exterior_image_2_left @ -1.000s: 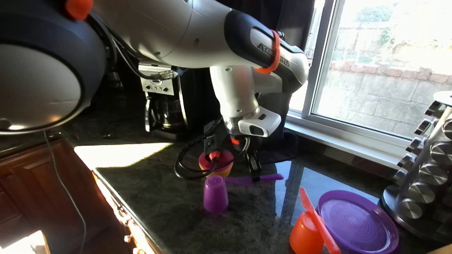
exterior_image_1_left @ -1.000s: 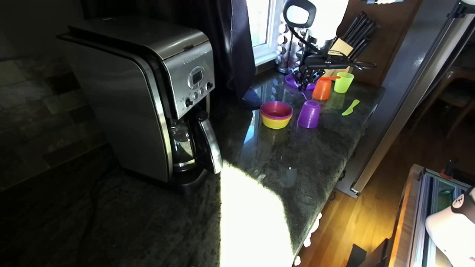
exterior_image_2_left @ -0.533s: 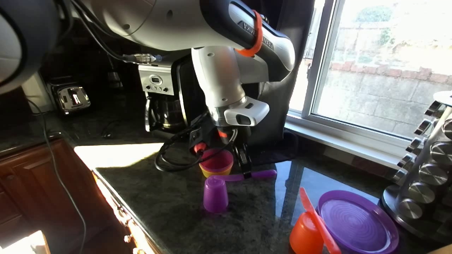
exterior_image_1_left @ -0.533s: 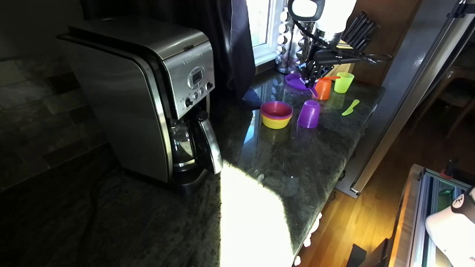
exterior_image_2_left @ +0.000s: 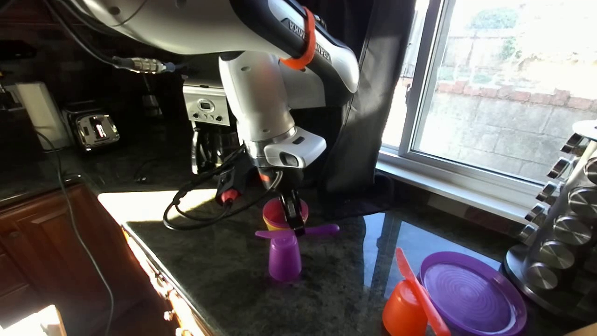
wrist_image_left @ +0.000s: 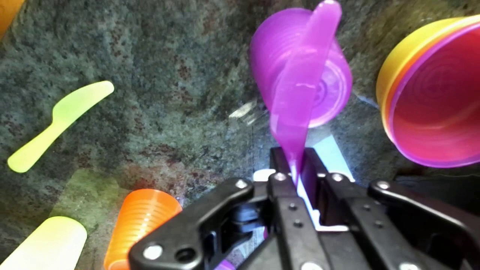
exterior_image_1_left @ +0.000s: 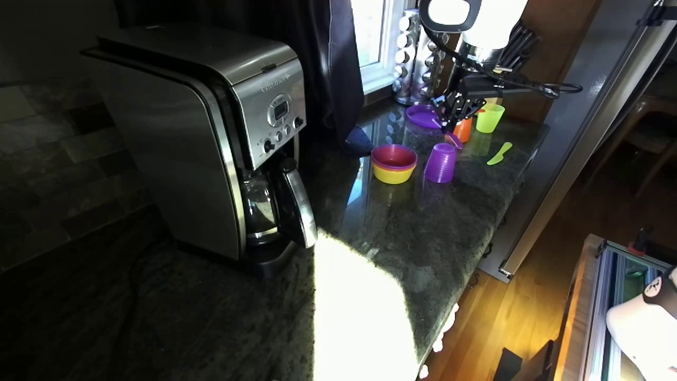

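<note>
Okay, three knives: purple knife (wrist_image_left: 300,86) up in the gripper (wrist_image_left: 296,167), orange knife (exterior_image_2_left: 421,294) lying across the orange cup (exterior_image_2_left: 402,310), green knife (wrist_image_left: 63,118) flat on the counter (exterior_image_1_left: 412,222). Three cups: purple cup (exterior_image_2_left: 285,261) and orange cup upside down, green cup (exterior_image_1_left: 489,118) mouth up near the orange one. One plate (exterior_image_2_left: 473,291), purple, just beside the orange cup. One stack of bowls (exterior_image_1_left: 392,175): yellow outside, red inside, orange and purple rims between; exact number unclear. Also one spice rack (exterior_image_2_left: 559,228) next to the plate, one coffee maker (exterior_image_1_left: 195,143), one toaster (exterior_image_2_left: 95,130).

Jaws narrow, pinching the purple knife about mid-length, knife clear of the counter. Wrist view: blade reaches over the purple cup. In an exterior view it crosses the cup's top. Contact with the cup: can't make it out.

Diff vs one second ago: gripper and purple knife have shifted from the plate side toward the purple cup; knife now overlaps the cup's top, before it sat off to one side. Same grip. Arm (exterior_image_2_left: 261,98) moved along too: toaster uncovered, more of the coffee maker blocked. Cups, bowls, plate, orange knife, green knife: same spots.
</note>
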You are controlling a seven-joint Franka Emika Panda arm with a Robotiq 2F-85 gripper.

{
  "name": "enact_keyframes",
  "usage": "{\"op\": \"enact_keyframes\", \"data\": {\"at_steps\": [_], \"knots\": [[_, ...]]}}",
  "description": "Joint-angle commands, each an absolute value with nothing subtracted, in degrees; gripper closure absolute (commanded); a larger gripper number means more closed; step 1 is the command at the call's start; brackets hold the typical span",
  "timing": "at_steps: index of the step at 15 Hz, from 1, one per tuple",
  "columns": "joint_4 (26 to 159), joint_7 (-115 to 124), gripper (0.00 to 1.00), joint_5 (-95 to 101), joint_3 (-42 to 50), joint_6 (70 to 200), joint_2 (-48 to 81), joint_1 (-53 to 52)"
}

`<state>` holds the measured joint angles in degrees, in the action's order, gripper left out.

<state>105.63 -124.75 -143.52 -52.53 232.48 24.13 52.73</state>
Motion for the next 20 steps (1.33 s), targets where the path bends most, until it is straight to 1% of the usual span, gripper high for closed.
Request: {"op": "enact_keyframes", "data": {"at_steps": [1,5,9,14,20], "knots": [[111.8,-121.0,0.96,-144.8,-58.5,228.0,21.0,59.4],[115.0,-118.2,0.96,-144.8,-64.7,224.6,20.5,65.5],[116.8,-117.7,0.96,-144.8,-68.2,223.4,20.0,69.3],[117.2,-118.2,0.96,-144.6,-69.5,223.3,19.9,70.5],[116.8,-118.4,0.96,-144.8,-67.9,223.6,19.9,68.4]]}}
